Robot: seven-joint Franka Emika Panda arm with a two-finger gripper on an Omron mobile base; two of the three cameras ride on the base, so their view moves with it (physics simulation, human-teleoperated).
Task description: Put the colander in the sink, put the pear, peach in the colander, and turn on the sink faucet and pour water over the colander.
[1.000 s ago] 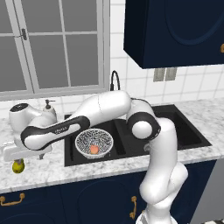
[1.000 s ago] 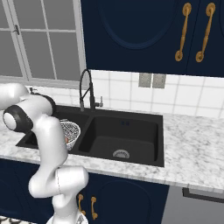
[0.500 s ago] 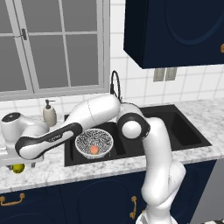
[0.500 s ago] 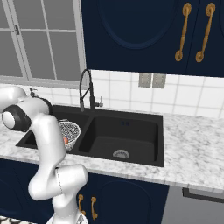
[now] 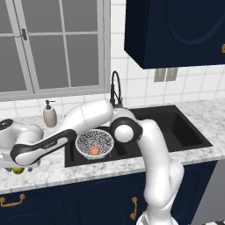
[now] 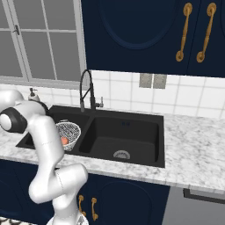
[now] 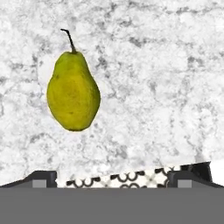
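Pear (image 7: pixel 73 92) lies on its side on the marble table (image 7: pixel 166 87), left of the sink (image 5: pixel 176 127), under the tool (image 7: pixel 111 180), whose jaws are spread wide and grasp nothing. Its long axis runs up the hand view, stem at the top. I'd shift over its belly, then close across the short width. Colander (image 5: pixel 94 143) already holds the peach (image 5: pixel 94 150).

I see a yellow-green pear (image 7: pixel 73 92) with a dark stem on the white, grey-veined marble desk (image 7: pixel 166 87). An orange-pink peach (image 5: pixel 94 150) sits in the white, finely speckled colander (image 5: pixel 94 141) inside the black sink (image 5: pixel 176 127).
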